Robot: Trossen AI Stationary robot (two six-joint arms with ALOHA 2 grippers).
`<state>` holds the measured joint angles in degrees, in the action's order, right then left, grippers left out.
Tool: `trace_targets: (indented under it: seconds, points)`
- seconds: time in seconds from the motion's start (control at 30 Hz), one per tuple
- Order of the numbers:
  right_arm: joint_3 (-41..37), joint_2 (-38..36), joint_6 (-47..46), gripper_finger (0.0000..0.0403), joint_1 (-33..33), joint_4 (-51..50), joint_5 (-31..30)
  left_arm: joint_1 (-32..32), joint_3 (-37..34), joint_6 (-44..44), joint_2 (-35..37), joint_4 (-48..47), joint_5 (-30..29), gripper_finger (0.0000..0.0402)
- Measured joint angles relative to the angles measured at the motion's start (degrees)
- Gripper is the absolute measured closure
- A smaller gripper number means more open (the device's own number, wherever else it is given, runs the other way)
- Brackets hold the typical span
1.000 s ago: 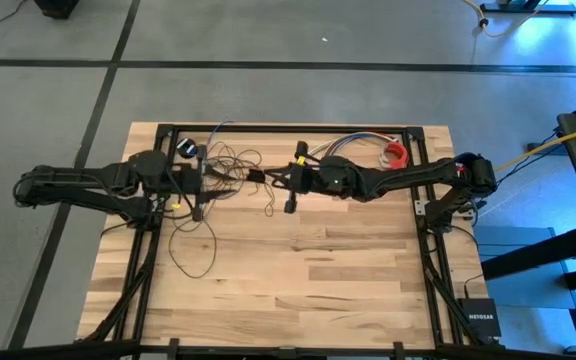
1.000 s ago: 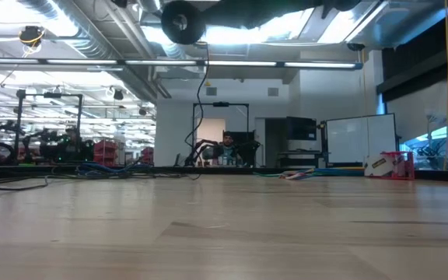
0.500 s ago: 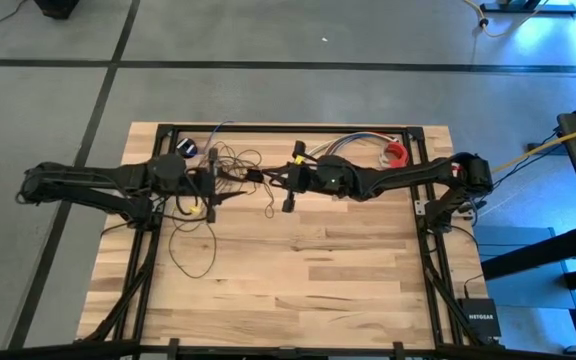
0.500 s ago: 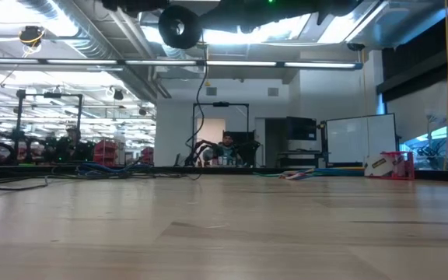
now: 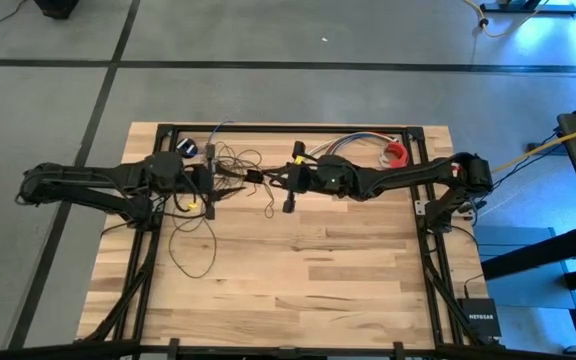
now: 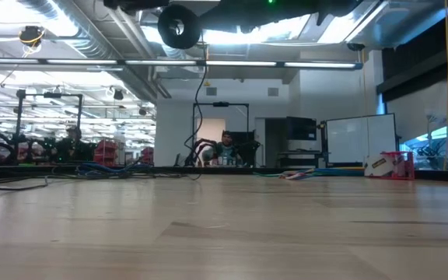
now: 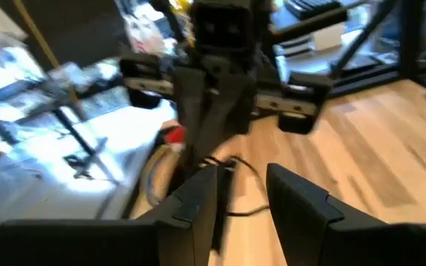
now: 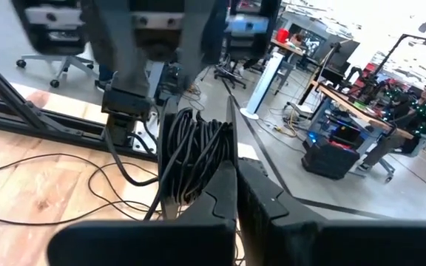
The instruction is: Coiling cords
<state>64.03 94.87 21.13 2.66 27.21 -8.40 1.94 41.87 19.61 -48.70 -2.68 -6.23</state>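
Change: left gripper [image 5: 211, 183] has shifted toward table centre since 1 second ago.
Surface: pale wooden plank table [image 5: 298, 280] with black frame.
Room: grey floor; workshop benches beyond.
Count: 2 dark arms; 1 thin dark looped cord [image 5: 193, 240]; 1 red tape roll [image 5: 396, 153].
Cord location: loose loops at left-centre; coiled bundle [image 8: 191, 151] clamped in right gripper [image 5: 268, 178].
Left gripper fingers: apart.

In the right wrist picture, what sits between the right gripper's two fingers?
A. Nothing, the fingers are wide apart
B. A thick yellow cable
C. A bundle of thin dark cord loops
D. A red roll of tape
C: in the right wrist view the right gripper has its fingers closed together on a bunch of dark loops of the cords, held above the table.
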Motion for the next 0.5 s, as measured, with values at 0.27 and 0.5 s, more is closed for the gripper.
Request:
trace_targets:
  seconds: [0.27,0.5]
  points:
    - [-0.02,0.0,0.19,0.0402,-0.02,0.0,0.3,1.31,0.0,0.73,-1.35,0.87,-0.21,0.0288]
    - [-0.02,0.0,0.23,0.0402,0.0,-0.12,0.43,2.24,-0.02,-0.58,-2.08,-0.21,-0.01,0.0288]
